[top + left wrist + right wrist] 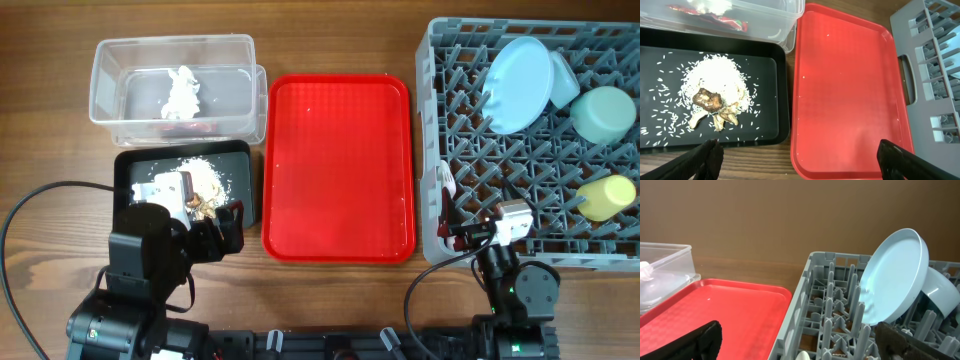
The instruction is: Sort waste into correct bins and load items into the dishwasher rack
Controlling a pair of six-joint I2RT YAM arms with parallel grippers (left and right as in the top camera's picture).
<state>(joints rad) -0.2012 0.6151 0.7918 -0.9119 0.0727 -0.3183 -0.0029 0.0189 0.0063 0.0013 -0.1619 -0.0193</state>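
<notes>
The clear tub (pixel 105 60) holds the crumpled white tissue (pixel 183 92) and the red wrapper (pixel 720 20). The black tray (pixel 240 150) holds brownish food scraps (pixel 710 100) with white rice grains. The grey dishwasher rack (pixel 440 100) holds the pale blue plate (pixel 518 85), pale blue bowl (pixel 563 80), mint-green bowl (pixel 603 113) and yellow cup (pixel 607 197). My left gripper (pixel 220 232) is open and empty over the black tray's near right corner. My right gripper (pixel 462 232) is open and empty at the rack's near left corner. A white cutlery tip (pixel 802 356) shows there.
The red serving tray (pixel 340 170) lies bare between the black tray and the rack. It also shows in the left wrist view (pixel 850 90) and the right wrist view (pixel 715 305). The plate (pixel 895 275) leans upright among the pegs.
</notes>
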